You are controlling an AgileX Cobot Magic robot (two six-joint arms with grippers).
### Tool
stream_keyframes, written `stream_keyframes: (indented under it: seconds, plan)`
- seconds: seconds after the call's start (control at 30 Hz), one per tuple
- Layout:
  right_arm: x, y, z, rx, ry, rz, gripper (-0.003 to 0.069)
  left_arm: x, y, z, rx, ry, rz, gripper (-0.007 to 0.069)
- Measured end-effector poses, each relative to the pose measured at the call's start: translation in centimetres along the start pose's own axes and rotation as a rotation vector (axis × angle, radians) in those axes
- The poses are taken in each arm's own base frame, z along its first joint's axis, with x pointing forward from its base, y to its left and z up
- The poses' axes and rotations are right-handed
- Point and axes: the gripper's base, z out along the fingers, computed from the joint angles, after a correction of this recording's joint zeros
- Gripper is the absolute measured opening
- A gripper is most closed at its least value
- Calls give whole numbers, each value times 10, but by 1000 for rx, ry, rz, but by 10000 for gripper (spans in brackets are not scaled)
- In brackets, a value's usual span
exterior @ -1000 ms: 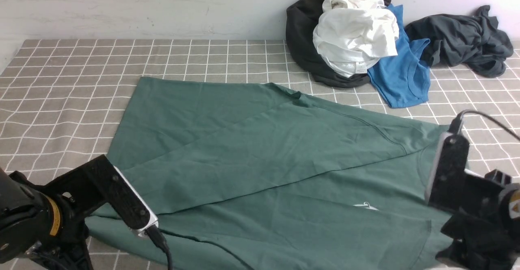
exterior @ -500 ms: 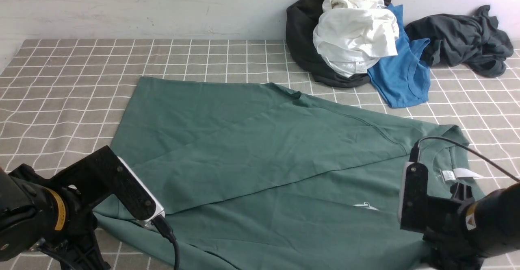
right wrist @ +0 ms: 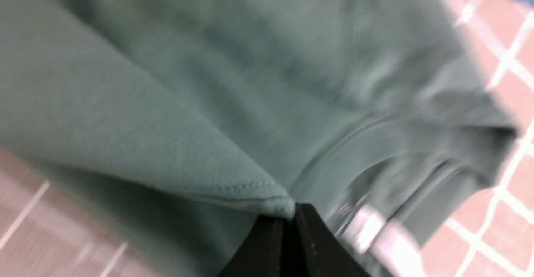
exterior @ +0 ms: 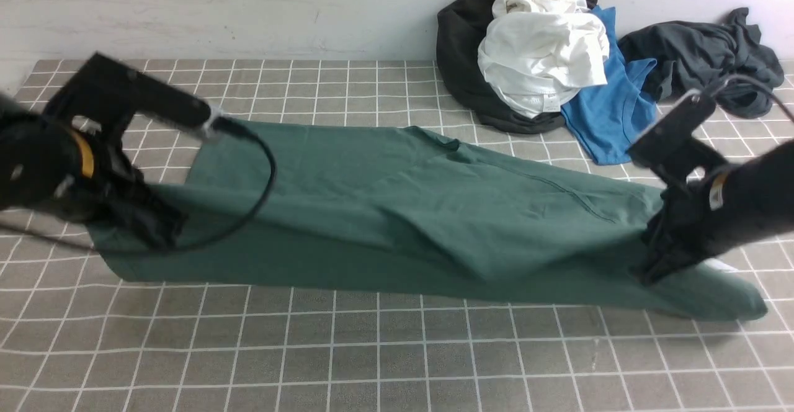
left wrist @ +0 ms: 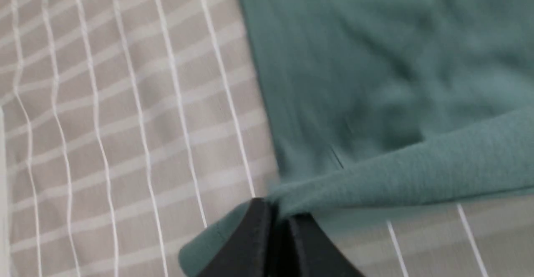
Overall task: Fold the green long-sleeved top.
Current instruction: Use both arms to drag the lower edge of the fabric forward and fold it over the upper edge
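Green top (exterior: pixel 397 213) lies lengthways on the checked cloth (exterior: pixel 372 350), on my side of the clothes pile (exterior: pixel 539 58). It runs from in front of the pile to well off to its left.

My left gripper (exterior: pixel 158 232) is far to the pile's left, tips pinched tight on the hem-end corner. Wrist cam shows fabric squeezed btwn them, w/ that edge up off the cloth. My right gripper (exterior: pixel 651 269) is nearer me than the pile & in front of its right part. It's clamped w/ no gap on the edge at the collar end, w/ the white neck label (exterior: pixel 719 266) just beside it.

Progress, my judgement: approx halfway.
- One sleeve looks already laid across the body; a flap lies diagonally over the middle.
- The lengthwise fold is in hand. The edge is up in both grips & sags btwn them, w/ a crease forming on the side away from the pile. It isn't set down on the half nearer the pile yet.
- Other sleeve: can't tell, it's hidden.

Left to do: lay that edge onto the far one, line up, let go, then cross-fold into a compact stack. Blue tee (exterior: pixel 614 120) in the pile isn't my job.
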Motion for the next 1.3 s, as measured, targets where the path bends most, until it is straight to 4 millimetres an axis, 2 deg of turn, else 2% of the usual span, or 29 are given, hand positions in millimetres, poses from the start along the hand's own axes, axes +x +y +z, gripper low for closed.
stream_keyframes:
  seconds: [0.13,0.3,0.43,0.5,0.57,0.63,0.7,0.8,0.87,0.93,1.03,1.07,1.1,1.17,1.2,1.3]
  plan:
    - [-25,-26,23,0,-15,107,0,-46,14,41,-18,-14,-60,6]
    - [-63,-48,61,7,-24,129,0,-105,17,115,-37,-37,-86,8]
    - [-79,-57,88,26,-31,124,1,-126,12,170,-53,0,-95,23]
    - [-82,-61,103,32,-22,122,14,-131,10,194,-63,32,-98,63]
    - [-84,-64,108,34,-21,123,34,-135,11,203,-71,42,-101,97]
    - [-86,-65,115,32,-7,126,105,-135,10,223,-85,96,-95,209]
    - [-90,-68,114,35,-11,130,177,-132,10,232,-95,142,-96,309]
    - [-105,-73,100,25,-48,168,270,-135,12,227,-96,170,-103,437]
    - [-109,-72,96,8,-57,189,282,-137,12,223,-88,174,-98,463]
    - [-121,-61,86,-95,-84,218,267,-138,10,216,-41,203,-80,489]
    - [-127,-41,84,-207,-85,160,199,-134,4,213,31,252,-54,474]
    - [-131,-23,92,-303,-91,83,116,-131,0,213,78,279,-51,440]
    - [-131,-21,91,-311,-93,74,108,-131,-1,213,89,284,-50,429]
    - [-131,1,113,-389,-97,-21,20,-127,-7,217,148,310,-40,346]
    - [-130,2,115,-395,-96,-28,17,-127,-8,217,152,311,-39,337]
    - [-123,22,156,-414,-106,-124,-11,-125,-14,220,206,315,-27,183]
